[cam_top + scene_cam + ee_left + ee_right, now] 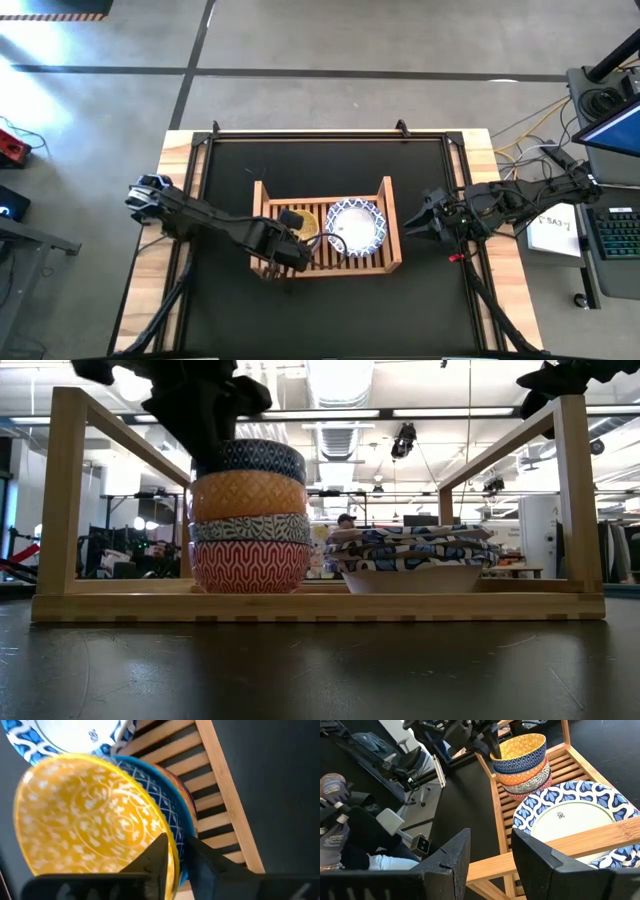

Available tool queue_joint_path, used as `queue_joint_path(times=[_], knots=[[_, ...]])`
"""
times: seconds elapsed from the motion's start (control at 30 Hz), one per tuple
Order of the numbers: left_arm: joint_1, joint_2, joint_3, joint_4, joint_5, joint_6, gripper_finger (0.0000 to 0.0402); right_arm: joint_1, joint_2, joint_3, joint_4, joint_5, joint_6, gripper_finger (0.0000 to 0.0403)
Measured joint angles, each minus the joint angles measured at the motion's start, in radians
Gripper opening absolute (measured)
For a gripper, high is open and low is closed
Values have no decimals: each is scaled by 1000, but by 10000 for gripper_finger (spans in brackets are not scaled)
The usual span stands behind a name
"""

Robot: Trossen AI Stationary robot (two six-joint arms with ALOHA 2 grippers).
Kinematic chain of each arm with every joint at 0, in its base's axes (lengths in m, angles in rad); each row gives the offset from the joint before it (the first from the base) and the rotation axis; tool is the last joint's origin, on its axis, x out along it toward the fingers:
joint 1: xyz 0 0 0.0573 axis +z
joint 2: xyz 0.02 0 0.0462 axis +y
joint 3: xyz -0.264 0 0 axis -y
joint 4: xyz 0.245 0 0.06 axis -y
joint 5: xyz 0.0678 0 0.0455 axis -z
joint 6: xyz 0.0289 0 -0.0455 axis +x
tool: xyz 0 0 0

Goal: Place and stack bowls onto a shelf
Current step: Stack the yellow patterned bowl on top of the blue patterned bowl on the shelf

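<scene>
On the dark surface (320, 665) stands the wooden shelf (318, 606), its slatted base carrying two stacks side by side. On the shelf's left half, four small bowls are nested one in another: a red patterned bowl (249, 566) at the bottom, a grey-blue one (250, 527) on it, an orange-sided one (248, 495) above that, and a dark blue-sided bowl with a yellow inside (87, 815) on top. Just beside them, on the right half, lies the low stack of larger white bowls with blue patterned rims (412, 558); the high view shows the top one (355, 225) open and white inside.

The left gripper (176, 856) sits over the small stack, its fingers (157, 855) closed on the rim of the topmost yellow-lined bowl, one finger inside the rim and one outside. The left arm (215, 225) reaches in across the shelf's left wall.

The right gripper (490, 855) hangs just outside the shelf's right wall, apart from the bowls, its fingers (447, 862) spread open and holding nothing.

Beyond the surface, part of a person (342, 835) shows at the edge of the right wrist view.
</scene>
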State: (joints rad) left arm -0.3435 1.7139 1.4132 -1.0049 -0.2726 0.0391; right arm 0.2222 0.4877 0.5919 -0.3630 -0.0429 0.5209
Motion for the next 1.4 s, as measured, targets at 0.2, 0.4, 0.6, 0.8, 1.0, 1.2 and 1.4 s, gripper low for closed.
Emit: queue_joint_path(times=[0.2,0.4,0.6,0.8,1.0,1.2,1.4], knots=[[0,0,26,3,5,-63,94,0,0,0,0,0,0,132],[-1,-4,31,3,13,-85,128,0,0,0,0,0,0,132],[-1,-23,31,-5,-45,-76,134,0,0,0,0,0,0,132],[0,-28,32,-8,-73,-79,134,0,0,0,0,0,0,132],[0,-33,32,-9,-85,-104,135,0,0,0,0,0,0,132],[2,-69,31,-9,-122,-147,135,0,0,0,0,0,0,132],[-4,-81,31,-14,-117,-179,135,0,0,0,0,0,0,132]])
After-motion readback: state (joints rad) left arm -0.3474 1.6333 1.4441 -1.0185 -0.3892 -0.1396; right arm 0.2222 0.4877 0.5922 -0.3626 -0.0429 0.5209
